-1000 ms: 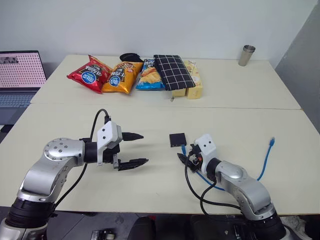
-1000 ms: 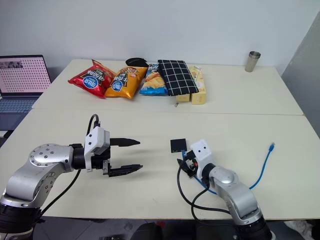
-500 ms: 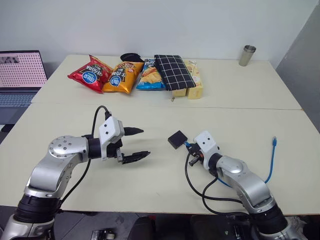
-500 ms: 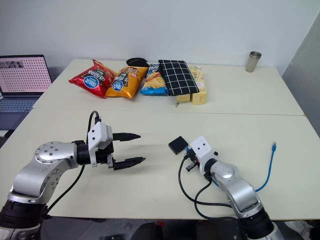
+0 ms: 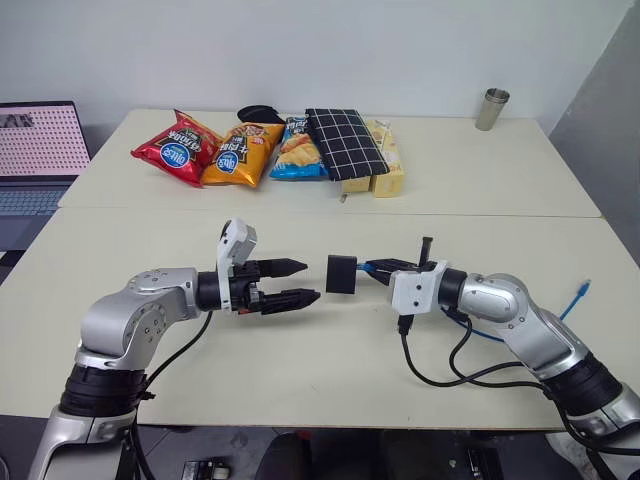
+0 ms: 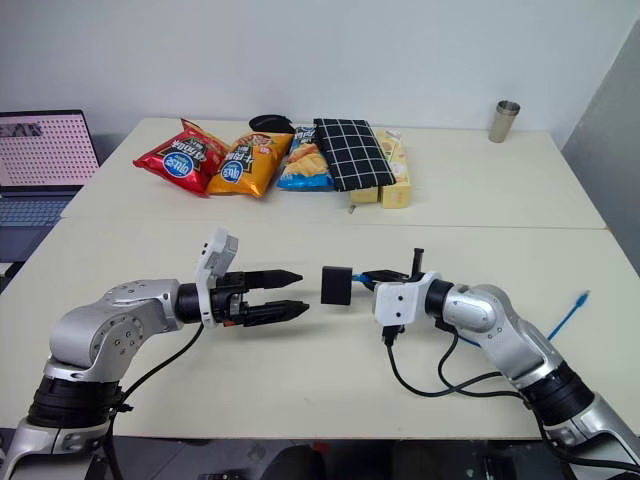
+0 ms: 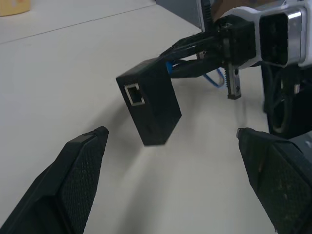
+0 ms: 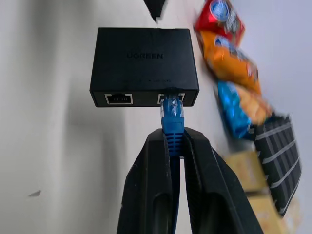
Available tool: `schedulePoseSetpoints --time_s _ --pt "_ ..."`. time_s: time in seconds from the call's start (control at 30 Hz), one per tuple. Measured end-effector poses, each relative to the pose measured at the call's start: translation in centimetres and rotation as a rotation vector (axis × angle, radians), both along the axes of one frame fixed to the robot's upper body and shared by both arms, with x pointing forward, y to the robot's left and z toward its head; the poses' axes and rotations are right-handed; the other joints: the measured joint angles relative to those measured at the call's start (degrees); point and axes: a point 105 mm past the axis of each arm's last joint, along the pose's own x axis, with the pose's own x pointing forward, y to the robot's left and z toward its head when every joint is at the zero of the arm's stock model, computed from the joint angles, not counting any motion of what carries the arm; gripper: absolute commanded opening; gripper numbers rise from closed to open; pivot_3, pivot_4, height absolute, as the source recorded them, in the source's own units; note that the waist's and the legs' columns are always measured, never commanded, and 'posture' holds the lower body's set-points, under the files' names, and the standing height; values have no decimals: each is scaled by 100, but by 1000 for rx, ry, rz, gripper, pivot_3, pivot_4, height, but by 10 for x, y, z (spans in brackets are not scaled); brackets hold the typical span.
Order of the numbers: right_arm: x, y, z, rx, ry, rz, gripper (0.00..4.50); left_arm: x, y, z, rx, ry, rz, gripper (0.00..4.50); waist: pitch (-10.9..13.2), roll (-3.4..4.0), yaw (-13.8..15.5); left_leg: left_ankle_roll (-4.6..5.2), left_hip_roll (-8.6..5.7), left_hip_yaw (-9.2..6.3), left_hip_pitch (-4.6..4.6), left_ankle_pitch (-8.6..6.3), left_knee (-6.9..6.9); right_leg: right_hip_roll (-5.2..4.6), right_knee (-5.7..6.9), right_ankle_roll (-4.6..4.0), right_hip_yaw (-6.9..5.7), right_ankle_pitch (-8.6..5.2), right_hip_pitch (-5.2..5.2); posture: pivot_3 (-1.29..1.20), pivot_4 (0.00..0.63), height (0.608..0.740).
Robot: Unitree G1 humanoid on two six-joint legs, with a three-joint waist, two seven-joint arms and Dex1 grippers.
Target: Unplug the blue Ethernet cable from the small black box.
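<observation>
Two tools face each other above the counter [image 5: 300, 370]. Right tool [image 8: 170, 146] is clamped on the blue Ethernet cable [image 8: 172, 117] just behind its plug, holding the small black box [image 5: 341, 274] clear of the counter. Left tool [image 5: 300, 282], fingers spread apart, sits just beside the box; it should probably close on the box's flat sides before any straight pull. Three snack bags [image 5: 233, 152] lie well beyond the box; one cable, one box.
</observation>
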Motion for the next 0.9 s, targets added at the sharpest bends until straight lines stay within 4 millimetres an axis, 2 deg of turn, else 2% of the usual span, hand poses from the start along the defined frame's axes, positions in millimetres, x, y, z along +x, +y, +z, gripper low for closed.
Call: schedulePoseSetpoints --time_s 0.13,0.2,0.23,0.27,0.37,0.73,0.9 --pt "-4 9 6 -16 -80 83 83 -1 -9 -2 -50 39 -15 4500 0 -1 6 -1 1 -2 0 0 4 -1 1 0 -2 0 1 0 150 740" --pt "-6 13 8 -16 -104 110 83 -1 -12 0 -67 49 -23 4140 0 -1 5 -1 1 -1 0 1 4 -1 2 0 -1 0 1 0 150 740" --pt "-7 14 8 -14 -111 118 83 -1 -13 0 -71 49 -25 4116 0 0 4 -1 1 -1 1 1 4 -1 2 0 -1 0 1 0 150 740" --pt "-8 14 9 -14 -117 123 83 -1 -13 0 -73 49 -26 3763 0 0 3 -1 1 -1 1 1 4 -1 2 0 -1 0 1 0 150 740" --pt "-7 14 12 -3 -131 125 83 -1 -16 0 -90 54 -30 3302 -1 -1 5 -1 1 -2 1 1 4 -2 2 0 -2 0 2 0 150 740" --pt "-6 16 18 25 -156 124 83 3 -13 -4 -106 67 -16 897 0 0 5 -1 1 -1 1 1 4 -2 2 0 -1 0 2 0 150 740" --pt "-5 16 19 28 -155 120 83 4 -13 -4 -116 64 -14 778 0 0 4 -1 1 -1 2 1 4 -2 2 0 -2 0 2 0 150 740"
